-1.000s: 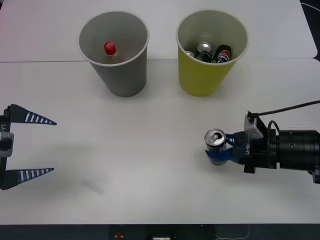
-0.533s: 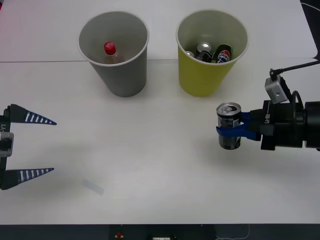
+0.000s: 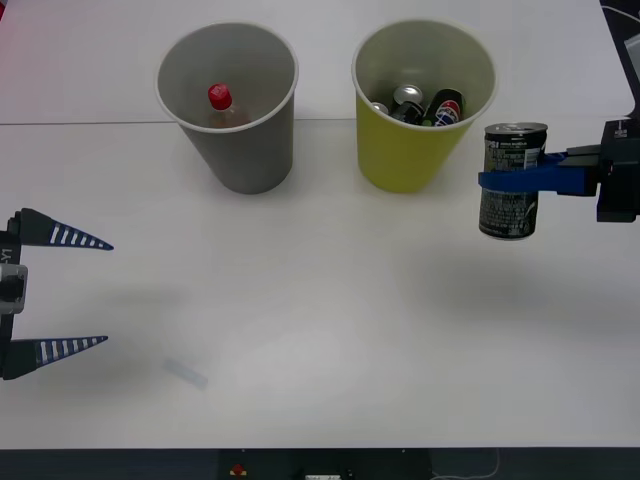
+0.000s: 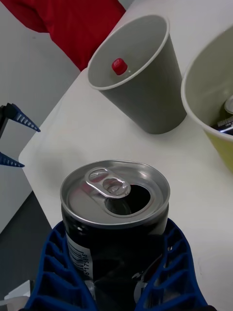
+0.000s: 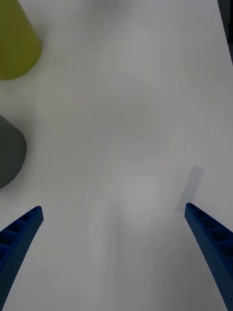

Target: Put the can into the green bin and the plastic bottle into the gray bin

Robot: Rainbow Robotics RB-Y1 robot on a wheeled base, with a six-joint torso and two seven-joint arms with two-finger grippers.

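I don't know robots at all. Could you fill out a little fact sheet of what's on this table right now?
Held item: small silver-topped dark metal can, upright, lifted off the white table
Right tool: shut on the can, beside the yellow-green cup-shaped bin
Left tool: open, idle at the table's left edge
Yellow-green bin contents: several cans
Gray cup-shaped bin contents: clear plastic bottle with red cap

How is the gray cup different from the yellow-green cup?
The gray bin is gray; the green bin is yellow-green. The gray bin holds the plastic bottle with a red cap; the green bin holds several cans. Both have the same tall tapered shape and stand upright on the table, side by side.
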